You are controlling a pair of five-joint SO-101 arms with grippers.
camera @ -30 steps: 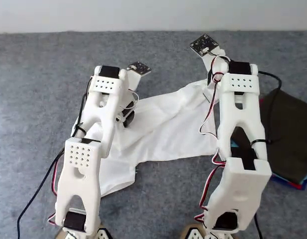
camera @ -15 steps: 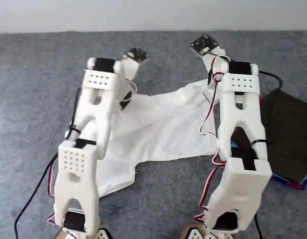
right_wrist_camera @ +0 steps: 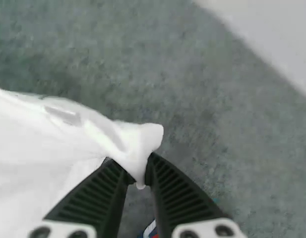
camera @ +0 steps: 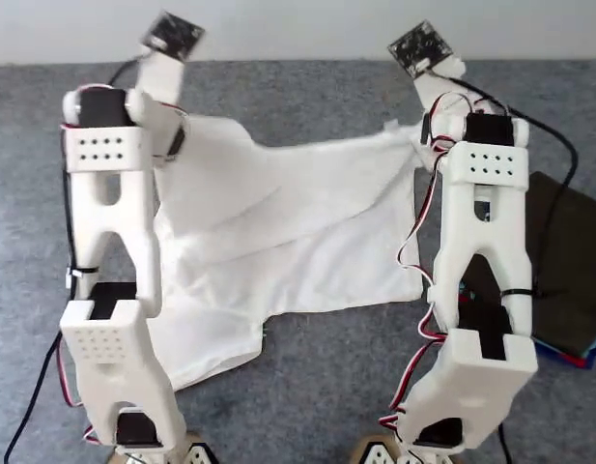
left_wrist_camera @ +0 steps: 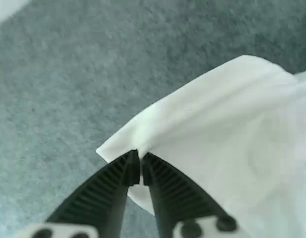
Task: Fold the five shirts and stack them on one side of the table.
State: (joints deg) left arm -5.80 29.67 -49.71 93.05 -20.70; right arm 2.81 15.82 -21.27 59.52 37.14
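White shirt [camera: 288,232] lies spread in the middle of the grey table [camera: 307,106], between the two arms. Left gripper [left_wrist_camera: 139,161] is closed on the shirt's far-left corner, with a fold of white cloth pinched between the black ribbed fingers [left_wrist_camera: 113,181]. Right gripper [right_wrist_camera: 138,171] is closed on the far-right corner, with a bunched tip of cloth sticking out past its fingers [right_wrist_camera: 170,186]. The shirt's far edge runs stretched between the two grippers, dipping a little in the middle, with wrinkles fanning out from both held corners. Its near edge lies on the table. A near-left part of the shirt is crumpled and lies beside the left arm [camera: 109,242], partly hidden under it. The right arm [camera: 481,251] stands along the shirt's right edge. A stack [camera: 563,271] of folded shirts sits on the right side of the table, partly behind the right arm, with a dark shirt on top and blue and red edges showing at its near corner. It is just beside the white shirt, and whether they touch can't be told. White wall [camera: 298,29] runs along the far side.
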